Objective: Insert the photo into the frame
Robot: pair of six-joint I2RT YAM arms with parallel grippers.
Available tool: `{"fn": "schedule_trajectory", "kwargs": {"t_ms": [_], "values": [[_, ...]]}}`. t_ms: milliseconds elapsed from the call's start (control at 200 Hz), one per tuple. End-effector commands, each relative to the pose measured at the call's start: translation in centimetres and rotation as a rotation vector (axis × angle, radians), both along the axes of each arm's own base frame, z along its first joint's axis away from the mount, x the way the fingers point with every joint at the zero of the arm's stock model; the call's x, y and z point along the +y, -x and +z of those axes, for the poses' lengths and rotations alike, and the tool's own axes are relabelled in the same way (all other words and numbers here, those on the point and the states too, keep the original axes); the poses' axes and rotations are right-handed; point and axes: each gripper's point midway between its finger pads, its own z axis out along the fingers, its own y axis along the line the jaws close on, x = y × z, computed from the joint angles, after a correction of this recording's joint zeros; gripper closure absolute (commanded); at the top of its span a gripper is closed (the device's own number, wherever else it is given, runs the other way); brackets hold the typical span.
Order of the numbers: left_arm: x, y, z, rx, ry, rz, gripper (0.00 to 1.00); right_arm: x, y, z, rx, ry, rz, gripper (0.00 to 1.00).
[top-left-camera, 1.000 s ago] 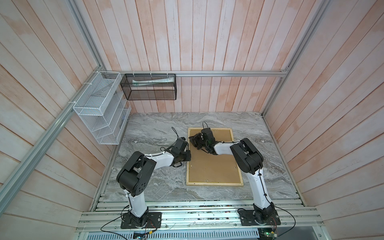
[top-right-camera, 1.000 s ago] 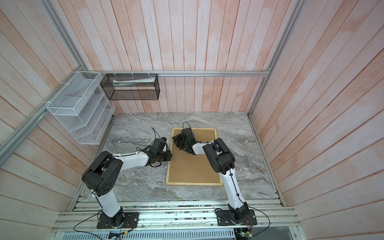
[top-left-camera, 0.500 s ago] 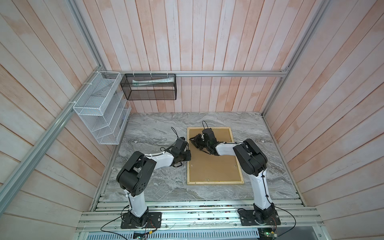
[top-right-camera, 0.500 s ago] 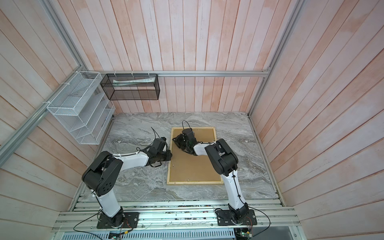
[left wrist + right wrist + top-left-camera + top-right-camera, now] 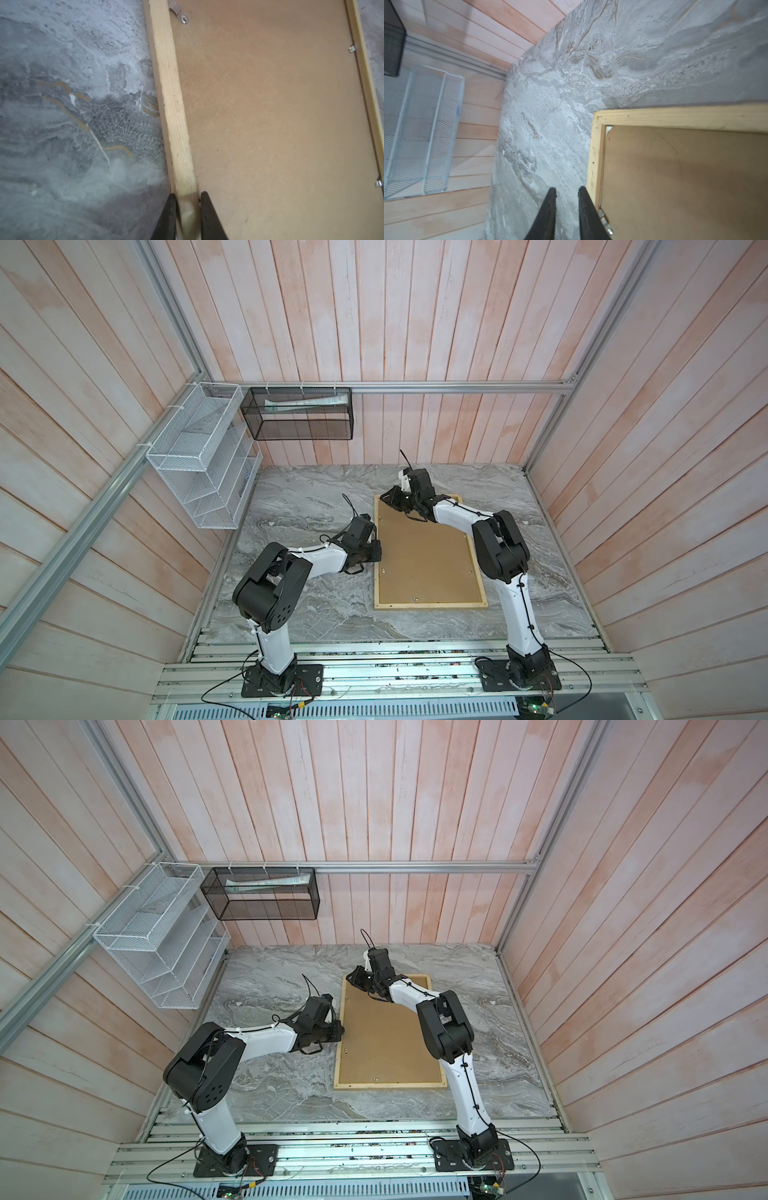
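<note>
The frame (image 5: pixel 430 605) (image 5: pixel 390 1086) lies face down on the marble table, pale wood rails around a brown fibreboard backing panel (image 5: pixel 424 556). The photo is hidden under that panel. A white sliver (image 5: pixel 608 129) shows at the panel's chipped corner, and I cannot tell what it is. My left gripper (image 5: pixel 378 556) (image 5: pixel 341 1031) (image 5: pixel 188 196) is shut on the frame's left rail (image 5: pixel 172 104), one finger on each side. My right gripper (image 5: pixel 384 498) (image 5: pixel 349 975) (image 5: pixel 566 190) hangs just outside the frame's far left corner (image 5: pixel 598 118). Its jaws stand narrowly apart with only marble between them.
Small metal tabs (image 5: pixel 182 18) (image 5: pixel 606 224) sit along the frame's inner edge. A white wire rack (image 5: pixel 203 472) hangs on the left wall and a black mesh basket (image 5: pixel 299 414) on the back wall. The right arm's elbow (image 5: pixel 498 547) hangs over the frame's right rail.
The right gripper has moved toward the back wall, off the panel to the frame's far left corner, and its jaws have narrowed slightly. The left arm has not moved.
</note>
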Motion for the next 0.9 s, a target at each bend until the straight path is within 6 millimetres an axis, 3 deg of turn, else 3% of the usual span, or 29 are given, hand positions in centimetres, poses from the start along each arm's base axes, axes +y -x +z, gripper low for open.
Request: {"fn": "schedule_trajectory", "kwargs": {"t_ms": [0,270,895], "values": [[-1.1,4.8,-2.2,0.16,-0.001,-0.155,0.93,-0.2,2.4,-4.8,0.077,0.121,0.124,0.79],[-1.0,5.0,-2.4,0.167,-0.005,-0.153,0.93,0.0,3.6,-6.6,0.093,0.126,0.193,0.79],[-0.8,4.6,-2.9,0.181,-0.025,-0.132,0.93,0.5,7.0,-6.8,0.135,0.042,0.31,0.8]]}}
